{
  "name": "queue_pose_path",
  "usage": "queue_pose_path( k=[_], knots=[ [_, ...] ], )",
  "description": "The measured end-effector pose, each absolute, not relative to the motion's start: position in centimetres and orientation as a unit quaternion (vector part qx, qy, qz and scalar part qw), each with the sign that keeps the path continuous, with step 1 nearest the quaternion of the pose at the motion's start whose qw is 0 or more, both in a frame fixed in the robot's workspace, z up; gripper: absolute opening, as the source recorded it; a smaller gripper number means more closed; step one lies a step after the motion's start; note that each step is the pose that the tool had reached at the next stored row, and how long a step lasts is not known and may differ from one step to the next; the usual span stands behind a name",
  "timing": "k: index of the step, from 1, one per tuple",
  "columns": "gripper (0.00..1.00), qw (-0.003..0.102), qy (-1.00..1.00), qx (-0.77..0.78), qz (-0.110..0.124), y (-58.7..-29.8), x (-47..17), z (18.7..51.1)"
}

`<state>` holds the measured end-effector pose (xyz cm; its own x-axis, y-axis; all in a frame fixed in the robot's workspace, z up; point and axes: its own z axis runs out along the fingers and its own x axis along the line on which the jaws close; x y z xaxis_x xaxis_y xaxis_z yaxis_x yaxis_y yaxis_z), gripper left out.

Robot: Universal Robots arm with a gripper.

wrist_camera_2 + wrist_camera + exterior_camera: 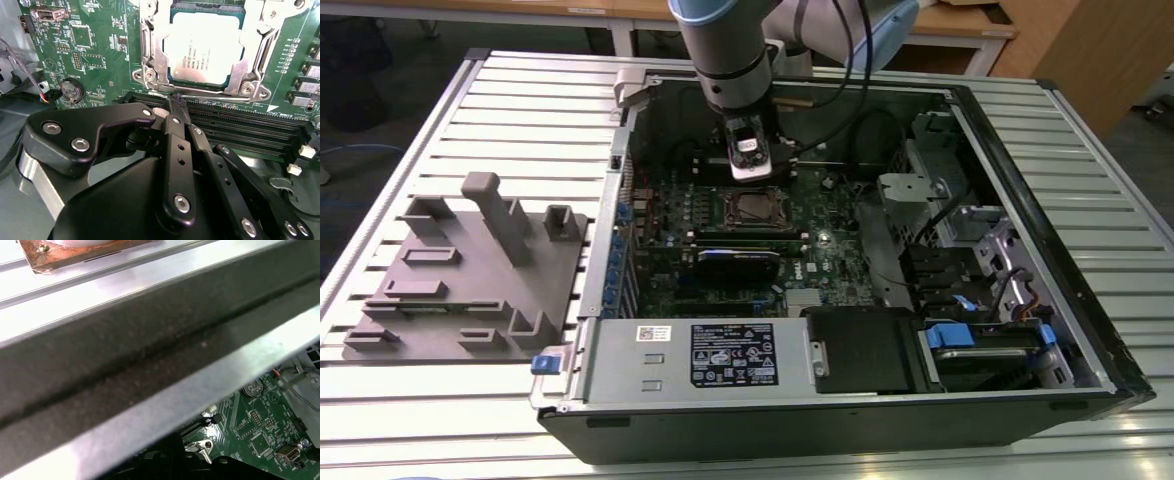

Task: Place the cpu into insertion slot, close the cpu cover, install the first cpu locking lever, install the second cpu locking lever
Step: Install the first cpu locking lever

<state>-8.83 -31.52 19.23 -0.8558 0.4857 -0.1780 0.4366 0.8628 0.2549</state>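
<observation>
The cpu (205,47), a square chip with a silvery top, lies in the insertion slot (754,208) on the green motherboard (95,45). The cpu cover (150,55), a metal frame with a square window, lies down around the chip's edges. A thin lever rod (210,96) runs along the socket edge nearest my fingers. My gripper (174,104) is shut, nothing showing between its black fingers (176,135), and its tip sits right at that socket edge. In the exterior view the gripper (755,168) hangs inside the open case just behind the socket.
Long black memory slots (240,125) lie beside the socket, under my fingers. A black card (747,262), a labelled power supply (707,355) and drive bays (987,260) crowd the case. A grey fixture (467,270) stands on the slatted table at the exterior view's left. The case wall (150,355) passes close.
</observation>
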Motion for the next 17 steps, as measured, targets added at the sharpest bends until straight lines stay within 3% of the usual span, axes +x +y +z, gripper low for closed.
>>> queue_pose_path(
  k=[17],
  knots=[
    [0.1,0.124,0.957,0.24,0.101,-31.54,-8.84,18.82]
  ],
)
